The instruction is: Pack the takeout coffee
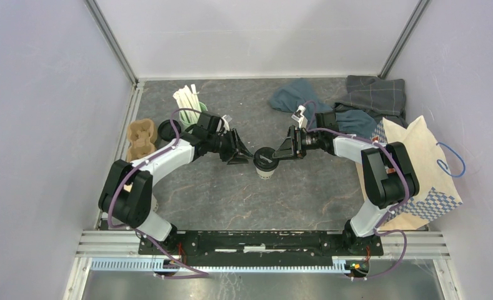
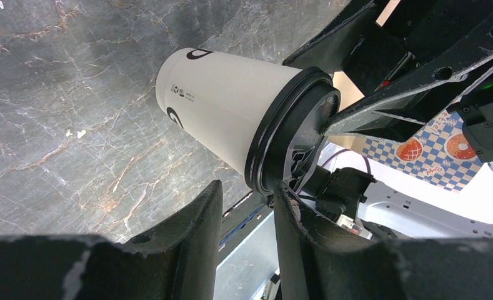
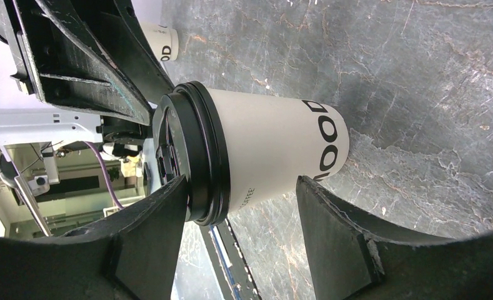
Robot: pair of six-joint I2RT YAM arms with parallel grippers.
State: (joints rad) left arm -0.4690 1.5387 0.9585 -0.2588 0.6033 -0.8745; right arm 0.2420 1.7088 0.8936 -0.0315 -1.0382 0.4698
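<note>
Both my grippers are at the coffee cup (image 1: 265, 166), which stands upright on the table (image 1: 231, 200) midway between my arms, with its black lid (image 2: 297, 137) on. My right gripper (image 1: 282, 152) is wide open and turned on its side. One finger lies on the lid, the other sits low beside the cup's side, and it grips nothing. My left gripper (image 1: 239, 156) is partly open and empty, its tips just beside the lid's rim.

The left arm (image 1: 169, 156) and right arm (image 1: 350, 147) bend inward from either side, bringing the left hand (image 1: 242, 156), fingers narrowly parted, almost tip to tip with the right hand (image 1: 285, 150), fingers spread wide.
</note>
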